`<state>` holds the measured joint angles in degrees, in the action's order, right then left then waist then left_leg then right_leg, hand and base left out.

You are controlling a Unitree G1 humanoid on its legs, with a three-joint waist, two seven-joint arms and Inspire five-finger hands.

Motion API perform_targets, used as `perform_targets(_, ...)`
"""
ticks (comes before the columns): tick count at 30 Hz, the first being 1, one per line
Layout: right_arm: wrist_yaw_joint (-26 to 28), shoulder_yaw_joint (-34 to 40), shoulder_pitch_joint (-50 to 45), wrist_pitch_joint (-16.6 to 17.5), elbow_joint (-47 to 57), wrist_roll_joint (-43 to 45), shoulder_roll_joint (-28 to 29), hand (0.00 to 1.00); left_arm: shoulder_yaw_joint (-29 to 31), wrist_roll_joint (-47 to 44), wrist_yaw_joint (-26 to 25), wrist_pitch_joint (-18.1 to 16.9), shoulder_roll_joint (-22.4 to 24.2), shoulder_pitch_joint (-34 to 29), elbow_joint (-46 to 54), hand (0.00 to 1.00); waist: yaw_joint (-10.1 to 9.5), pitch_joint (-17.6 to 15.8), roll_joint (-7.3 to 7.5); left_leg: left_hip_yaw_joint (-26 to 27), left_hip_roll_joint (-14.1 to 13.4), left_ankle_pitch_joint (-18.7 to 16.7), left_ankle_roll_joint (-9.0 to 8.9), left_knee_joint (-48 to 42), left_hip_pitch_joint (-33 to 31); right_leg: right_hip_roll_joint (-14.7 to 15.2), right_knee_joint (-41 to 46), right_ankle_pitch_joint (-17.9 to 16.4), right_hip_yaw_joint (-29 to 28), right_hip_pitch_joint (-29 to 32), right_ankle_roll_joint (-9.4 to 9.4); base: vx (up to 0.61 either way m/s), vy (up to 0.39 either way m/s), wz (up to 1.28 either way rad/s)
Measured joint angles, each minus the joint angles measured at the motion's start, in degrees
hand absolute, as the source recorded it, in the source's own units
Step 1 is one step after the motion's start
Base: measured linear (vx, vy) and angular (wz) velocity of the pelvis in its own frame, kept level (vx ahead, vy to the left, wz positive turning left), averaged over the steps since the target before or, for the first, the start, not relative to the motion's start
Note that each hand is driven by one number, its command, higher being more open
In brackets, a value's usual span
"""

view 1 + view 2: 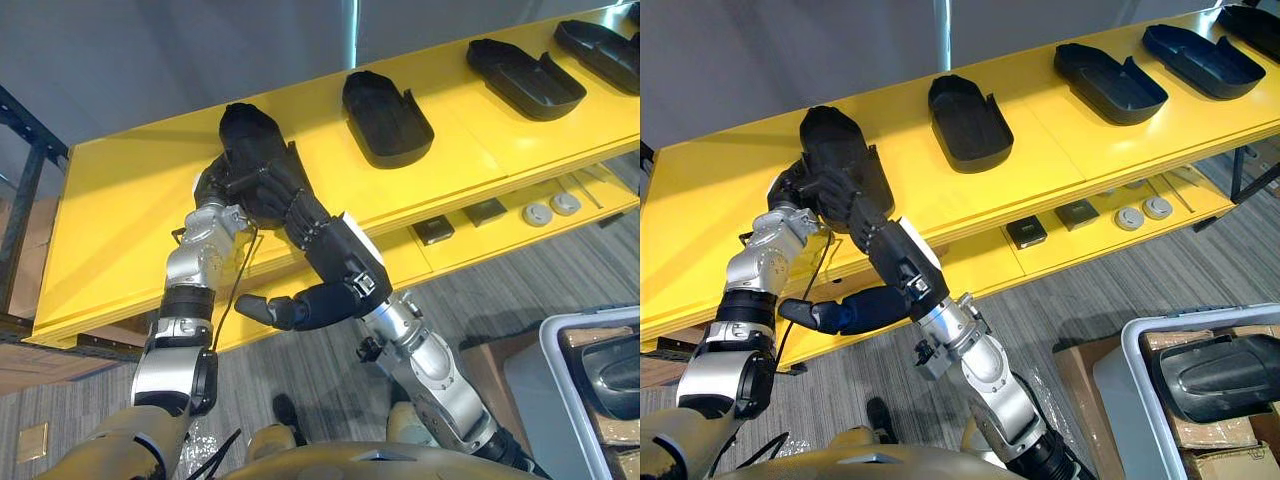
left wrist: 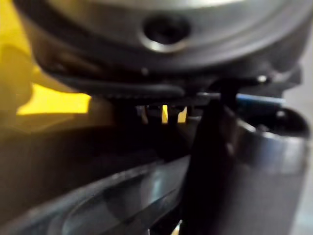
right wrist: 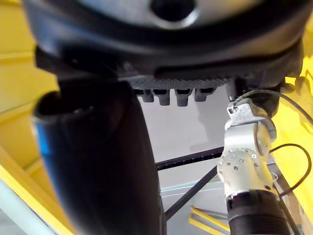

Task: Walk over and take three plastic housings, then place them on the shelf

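A black plastic housing [image 1: 250, 135] lies on the left part of the yellow shelf [image 1: 120, 200]. My left hand [image 1: 213, 185] is at its near edge, fingers almost fully open. My right hand [image 1: 335, 255] reaches in from the right. Its fingers [image 1: 280, 195] lie against the housing's near side, with the thumb [image 1: 270, 310] spread well away below the shelf edge. Four more black housings rest open side up along the shelf to the right: one at the middle [image 1: 385, 118], one further right [image 1: 525, 78], and two at the far right end [image 1: 600, 40].
A lower yellow shelf [image 1: 450, 255] carries small dark square parts [image 1: 433, 230] and round grey parts [image 1: 537, 213]. A grey bin [image 1: 1140, 350] at the lower right holds another black housing [image 1: 1220, 375], with cardboard boxes around it. A dark metal rack [image 1: 25, 190] stands at the left.
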<state>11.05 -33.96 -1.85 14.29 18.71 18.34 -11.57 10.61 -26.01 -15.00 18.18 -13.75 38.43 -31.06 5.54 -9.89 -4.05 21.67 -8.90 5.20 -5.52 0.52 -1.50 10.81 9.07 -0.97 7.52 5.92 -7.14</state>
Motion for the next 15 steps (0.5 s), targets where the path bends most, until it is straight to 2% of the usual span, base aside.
perform_targets(5, -0.50, -0.50, -0.70, 0.00, 0.00, 0.01, 0.00, 1.00, 2.43, 2.53, -4.51, 0.68, -0.49, 0.35, -0.34, 1.00, 0.75, 0.05, -0.48, 0.15, -0.04, 0.10, -0.01, 0.31, 0.03, -0.09, 0.00, 0.03, -0.06, 0.18, -0.02, 0.00, 0.000, 0.00)
perform_targets(10, -0.81, -0.56, -2.01, 0.01, -0.02, 0.01, 0.00, 1.00, 5.21, 6.71, -8.92, 0.85, -4.65, 0.38, -2.63, 1.00, 0.73, -0.02, -0.90, 0.17, -0.14, 0.44, -0.13, 0.67, 0.10, -0.27, 0.01, 0.05, -0.05, 0.26, 0.01, 0.00, 0.000, 0.00)
perform_targets(15, -0.80, -1.04, -2.03, 0.01, -0.02, 0.02, 0.00, 1.00, 6.21, 8.70, -9.21, 2.22, -6.27, 0.40, -2.90, 1.00, 0.56, -0.02, -0.90, 0.15, -0.14, 0.43, -0.14, 0.67, 0.13, -0.27, 0.00, 0.05, -0.03, 0.18, 0.02, 0.00, 0.000, 0.00)
